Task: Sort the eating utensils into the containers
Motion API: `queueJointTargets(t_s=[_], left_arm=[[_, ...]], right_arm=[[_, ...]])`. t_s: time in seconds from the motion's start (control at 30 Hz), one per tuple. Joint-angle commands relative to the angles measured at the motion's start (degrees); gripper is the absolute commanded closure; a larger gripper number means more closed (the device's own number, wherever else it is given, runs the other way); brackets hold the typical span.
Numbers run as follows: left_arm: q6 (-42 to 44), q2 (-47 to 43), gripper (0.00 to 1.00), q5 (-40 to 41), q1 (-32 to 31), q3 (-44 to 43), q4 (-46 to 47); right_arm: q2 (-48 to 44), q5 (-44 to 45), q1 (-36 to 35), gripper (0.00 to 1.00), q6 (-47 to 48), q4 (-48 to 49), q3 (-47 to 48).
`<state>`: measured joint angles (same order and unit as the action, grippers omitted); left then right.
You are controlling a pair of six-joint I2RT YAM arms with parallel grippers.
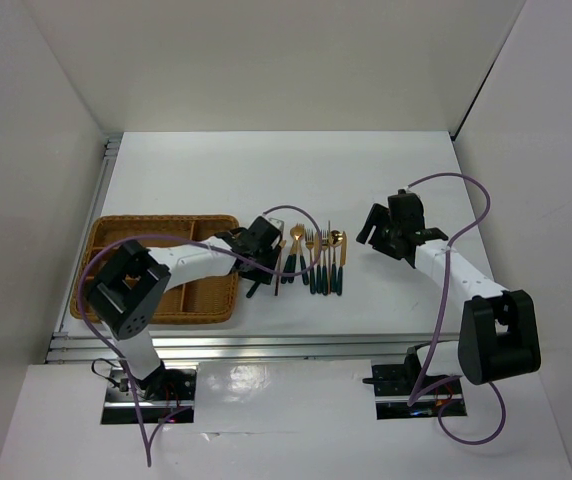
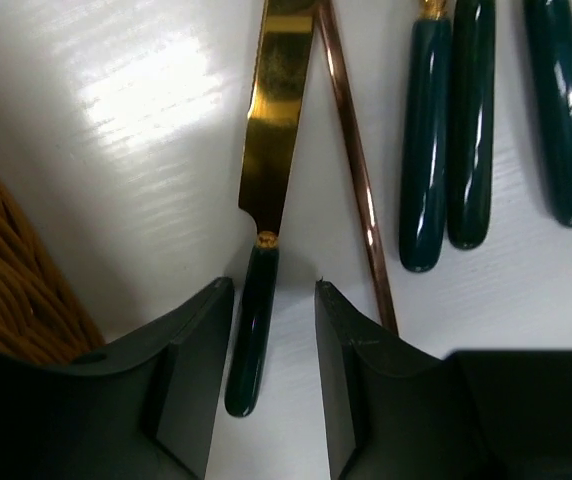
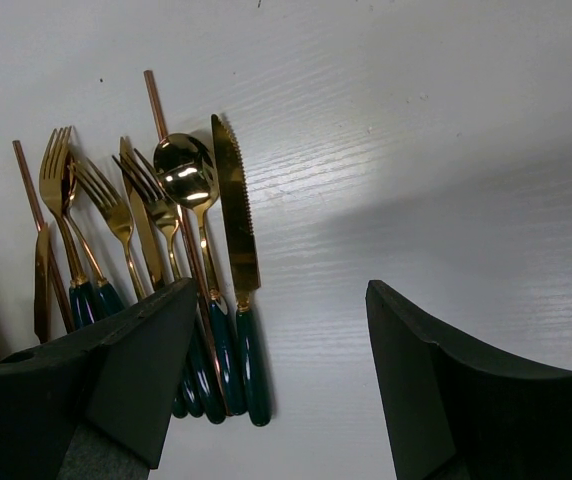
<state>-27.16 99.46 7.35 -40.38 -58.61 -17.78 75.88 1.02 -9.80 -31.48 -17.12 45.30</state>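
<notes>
Step judged: picking a knife. Straddling dark handle of leftmost knife (image 2: 269,140) with left hand (image 2: 274,300), in row of utensils, just right of tray. Hovering right hand (image 3: 278,300) spread, empty, beside utensils (image 1: 318,262). Next: clamp, lift, carry toward tray (image 1: 146,219) at left edge.

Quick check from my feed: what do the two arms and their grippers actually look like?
The left arm and right arm match: white links, chunky black joint housings and a looping purple cable on each. The left gripper and right gripper have plain matte black, wedge-shaped fingers.
</notes>
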Motion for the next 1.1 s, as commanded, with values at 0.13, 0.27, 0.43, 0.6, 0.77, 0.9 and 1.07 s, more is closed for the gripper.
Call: queueJointTargets(t_s=[0.13,0.27,0.43,0.6,0.77,0.9,1.07], left_arm=[[0.0,4.6,0.58,2.6,0.2,-0.3,-2.5],[-0.5,5.7,0.73,1.9,0.2,-1.3,-2.5],[-1.7,4.5,0.80,1.3,-0.3,-3.2,-2.5],[-2.8,-2.0,0.81,0.8,-0.3,-6.5,-4.4],[-4.0,-10.4,0.81,4.4,-0.3,-8.7,-5.7],[-5.1,-17.7,0.81,6.5,-0.3,-9.5,-6.2],[-7.8,-26.0,0.78,11.1,2.4,-5.6,-6.8]], right_arm=[[0.1,-0.5,0.2,0.24,0.2,1.9,0.6],[0.1,-0.5,0.2,0.24,0.2,1.9,0.6],[-0.5,0.0,0.2,0.24,0.2,1.9,0.0],[-1.0,0.0,0.2,0.24,0.2,1.9,-0.6],[-1.5,0.6,0.2,0.24,0.2,1.9,-1.1],[-1.5,0.6,0.2,0.24,0.2,1.9,-1.6],[-2.0,0.0,0.2,0.24,0.2,2.4,-2.1]])
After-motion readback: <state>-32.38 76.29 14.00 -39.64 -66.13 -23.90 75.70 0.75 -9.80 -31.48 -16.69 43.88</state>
